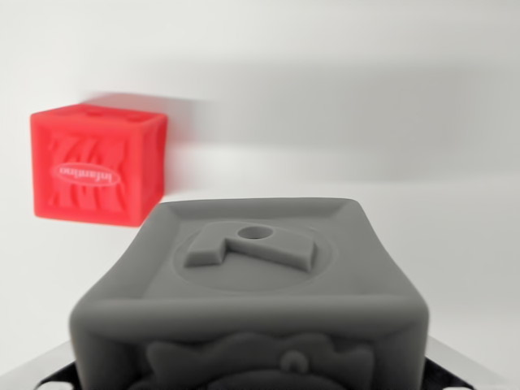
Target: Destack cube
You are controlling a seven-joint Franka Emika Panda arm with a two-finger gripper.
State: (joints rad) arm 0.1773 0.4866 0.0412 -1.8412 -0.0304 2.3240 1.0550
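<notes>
Jaws first: we cannot tell how ours stand, since only dark and metallic slivers show at the bottom corners of the wrist view, and no fingertips are visible. What fills the lower frame is the grey cube (252,301), very close to the camera, its top face turned up at us with a raised shape and a small round hole in it. It sits between those two slivers, so we judge it is probably held, though the contact itself is hidden.

Our other block, the red cube (96,162), stands upright on the white table (455,236) toward the wrist view's left and farther back, well apart from the grey one. Nothing rests on top of it.

With the two cubes separate, we take the destacking to be largely done, and the step in hand to be carrying or setting down the grey cube. Whether it already touches the table we cannot tell, because its underside is out of view. Our next move calls for a clear patch of table away from the red cube, a gentle descent until the block is supported, and only then a release.
</notes>
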